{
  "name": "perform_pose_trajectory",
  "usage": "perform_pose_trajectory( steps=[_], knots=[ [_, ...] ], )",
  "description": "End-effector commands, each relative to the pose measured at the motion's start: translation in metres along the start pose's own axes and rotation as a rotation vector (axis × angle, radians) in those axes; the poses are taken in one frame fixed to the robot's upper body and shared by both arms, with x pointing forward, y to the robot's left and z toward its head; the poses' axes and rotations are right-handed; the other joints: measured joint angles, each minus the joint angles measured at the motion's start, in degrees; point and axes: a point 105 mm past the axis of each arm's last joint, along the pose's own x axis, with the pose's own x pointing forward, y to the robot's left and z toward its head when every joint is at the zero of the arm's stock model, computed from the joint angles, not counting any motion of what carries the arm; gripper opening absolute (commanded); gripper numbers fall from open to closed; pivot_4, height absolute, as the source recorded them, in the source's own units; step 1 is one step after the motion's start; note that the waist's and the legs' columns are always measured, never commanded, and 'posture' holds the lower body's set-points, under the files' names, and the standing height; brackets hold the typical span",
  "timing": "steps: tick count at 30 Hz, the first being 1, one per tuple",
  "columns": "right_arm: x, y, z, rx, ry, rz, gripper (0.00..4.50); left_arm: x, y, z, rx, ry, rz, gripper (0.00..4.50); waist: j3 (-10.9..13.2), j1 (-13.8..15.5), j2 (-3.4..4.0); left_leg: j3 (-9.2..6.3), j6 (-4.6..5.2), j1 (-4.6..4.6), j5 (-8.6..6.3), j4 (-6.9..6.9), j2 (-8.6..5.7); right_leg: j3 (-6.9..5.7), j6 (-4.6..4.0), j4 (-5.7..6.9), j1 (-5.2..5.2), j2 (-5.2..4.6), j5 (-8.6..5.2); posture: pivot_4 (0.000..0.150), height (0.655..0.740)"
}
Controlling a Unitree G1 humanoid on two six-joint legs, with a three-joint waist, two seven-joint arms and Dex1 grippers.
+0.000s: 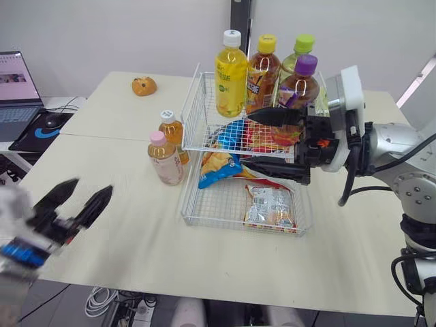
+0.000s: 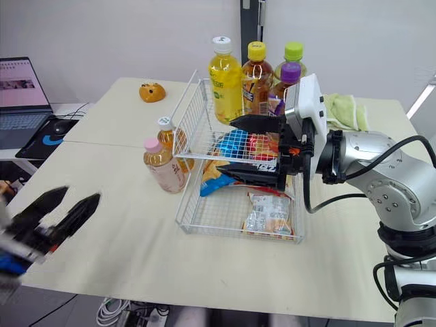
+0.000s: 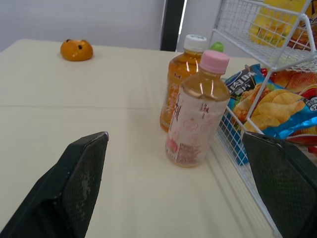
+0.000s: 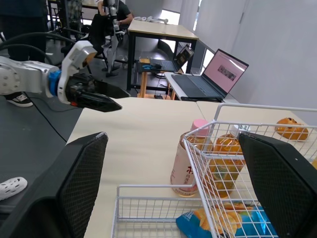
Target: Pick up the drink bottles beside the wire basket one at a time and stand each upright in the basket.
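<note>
Nearest, the left gripper [image 1: 93, 185] hovers over the front edge of a pale table [image 1: 136, 252], its two black fingers apart and empty. Further in, two drink bottles stand upright on the table, just left of a two-tier wire basket [image 1: 238, 223]: a pink-capped bottle [image 1: 165, 160] and, just behind it, a white-capped orange bottle [image 1: 173, 133]. Snack bags [image 1: 270, 206] lie in the basket's lower tier. The right gripper [image 1: 246, 140] hangs in front of the upper tier, fingers spread wide, holding nothing. Four bottles [image 1: 231, 78] stand upright in that upper tier. Beyond lie a small bun [image 1: 144, 86] and, far left, a laptop [image 1: 15, 88].
</note>
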Motion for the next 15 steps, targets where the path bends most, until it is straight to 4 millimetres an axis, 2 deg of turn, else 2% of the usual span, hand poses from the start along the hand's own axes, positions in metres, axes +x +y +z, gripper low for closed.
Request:
perform_pose_trajectory(
  steps=[1, 4, 7, 11, 15],
  knots=[
    [-0.004, 0.004, 0.013, -0.066, -0.016, -0.024, 4.50, 0.024, -0.009, 0.008, 0.057, -0.013, -0.025, 4.48, -0.01, -0.38, -0.02, 0.02, 0.00, -0.01, 0.00, 0.00, 0.00, 0.03, 0.00, -0.03, 0.00, 0.00, 0.00, 0.150, 0.7400],
    [-0.008, 0.008, 0.016, -0.077, -0.009, -0.044, 4.50, 0.060, -0.019, 0.011, 0.095, -0.016, -0.078, 4.48, -0.01, -0.53, -0.02, 0.06, 0.03, -0.01, -0.02, -0.02, 0.01, 0.05, 0.00, -0.06, -0.01, 0.02, 0.00, 0.150, 0.7400],
    [-0.011, 0.012, 0.020, -0.086, -0.008, -0.069, 4.50, 0.085, -0.022, 0.017, 0.106, -0.033, -0.081, 4.48, 0.00, -0.41, 0.00, 0.07, 0.02, -0.01, -0.02, -0.05, 0.01, 0.06, 0.00, -0.07, -0.02, 0.03, 0.00, 0.150, 0.7400],
    [-0.014, 0.018, 0.023, -0.089, -0.006, -0.096, 4.50, 0.102, -0.022, 0.017, 0.110, -0.030, -0.075, 4.48, 0.00, -0.70, 0.00, 0.10, 0.02, -0.01, -0.02, -0.05, 0.01, 0.09, 0.01, -0.09, -0.02, 0.03, 0.00, 0.150, 0.7400],
    [-0.019, 0.022, 0.026, -0.096, 0.002, -0.128, 4.50, 0.111, -0.019, 0.008, 0.122, 0.005, -0.075, 4.48, 0.01, -0.54, 0.01, 0.08, 0.01, -0.02, -0.03, -0.06, 0.02, 0.05, 0.01, -0.11, -0.03, 0.04, 0.00, 0.150, 0.7400]
  ],
)
